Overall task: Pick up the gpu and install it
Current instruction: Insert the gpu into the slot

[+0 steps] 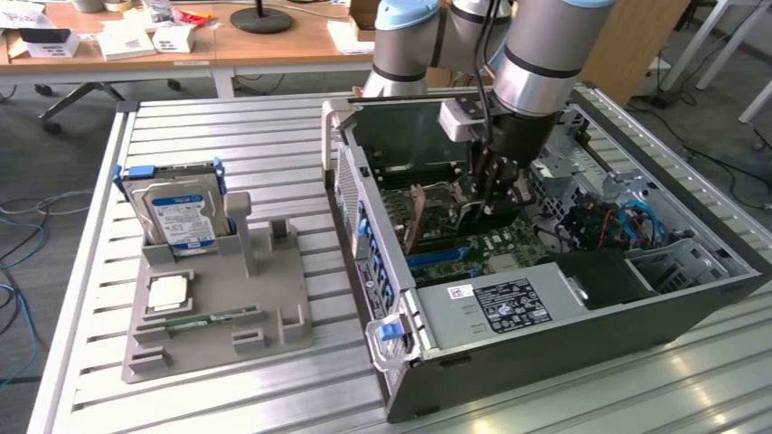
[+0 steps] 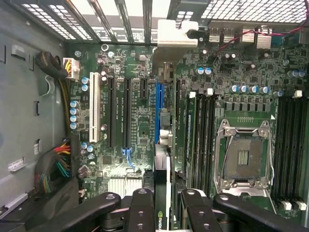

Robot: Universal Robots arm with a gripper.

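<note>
My fingers (image 2: 141,210) are clamping the gpu (image 2: 162,169) between them, closed on its thin body with one finger against each face. I am holding it on edge, lined up along the blue slot (image 2: 159,101) of the motherboard (image 2: 135,125). In the exterior view my gripper (image 1: 489,206) is reaching down into the open computer case (image 1: 579,344), the card hanging just beside it above the board. I am judging the pick-up as done. The grey holder (image 1: 205,316) out on the slatted table (image 1: 241,136) is carrying the hard drive (image 1: 181,212) and the memory stick (image 1: 199,318), well apart from the case. The installing is under way. I cannot tell whether the card's lower edge is seated in the slot.
</note>
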